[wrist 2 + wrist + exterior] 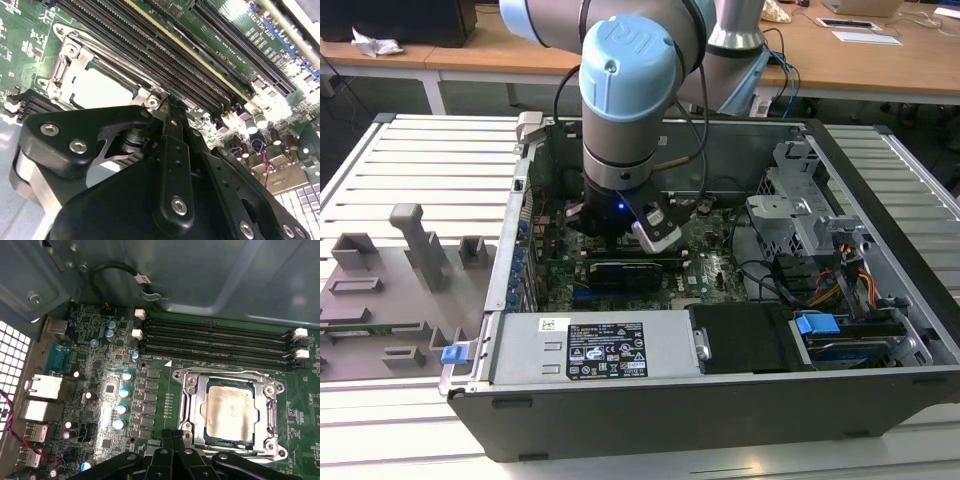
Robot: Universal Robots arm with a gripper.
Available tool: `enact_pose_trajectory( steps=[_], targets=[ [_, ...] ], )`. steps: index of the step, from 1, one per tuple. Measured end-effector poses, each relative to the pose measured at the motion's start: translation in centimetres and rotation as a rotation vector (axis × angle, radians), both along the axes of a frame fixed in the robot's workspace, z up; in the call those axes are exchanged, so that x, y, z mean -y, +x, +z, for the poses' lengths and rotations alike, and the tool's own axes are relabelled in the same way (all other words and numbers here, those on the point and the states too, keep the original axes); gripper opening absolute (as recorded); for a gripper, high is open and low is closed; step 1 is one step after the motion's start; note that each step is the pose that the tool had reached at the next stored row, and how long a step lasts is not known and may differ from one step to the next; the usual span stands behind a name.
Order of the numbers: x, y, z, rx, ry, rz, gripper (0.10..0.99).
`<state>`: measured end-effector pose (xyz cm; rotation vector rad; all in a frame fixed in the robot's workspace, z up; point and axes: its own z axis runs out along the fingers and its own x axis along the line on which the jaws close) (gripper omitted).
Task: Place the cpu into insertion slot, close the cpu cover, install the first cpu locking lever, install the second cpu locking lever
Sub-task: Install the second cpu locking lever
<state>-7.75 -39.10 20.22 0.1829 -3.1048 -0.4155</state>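
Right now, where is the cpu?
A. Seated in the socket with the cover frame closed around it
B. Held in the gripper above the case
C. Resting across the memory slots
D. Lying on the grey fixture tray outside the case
A: in the first wrist view the cpu lies flat in the insertion slot, with the cpu cover framing it, beside the memory slots.

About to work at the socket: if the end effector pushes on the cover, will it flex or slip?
Probably springy: the cover is a thin metal frame. Likely slippery, since it looks shiny. It lies over the cpu, so pushes may load the chip.
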Motion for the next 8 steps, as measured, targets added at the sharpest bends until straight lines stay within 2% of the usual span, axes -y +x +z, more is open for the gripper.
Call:
enact_pose_trajectory(
  steps=[4,8],
  targets=[
    [-0.02,0.0,0.29,-0.0001,-0.001,0.0,0.106],
    [-0.03,0.0,1.12,0.0001,-0.001,0.0,0.106]
  ],
)
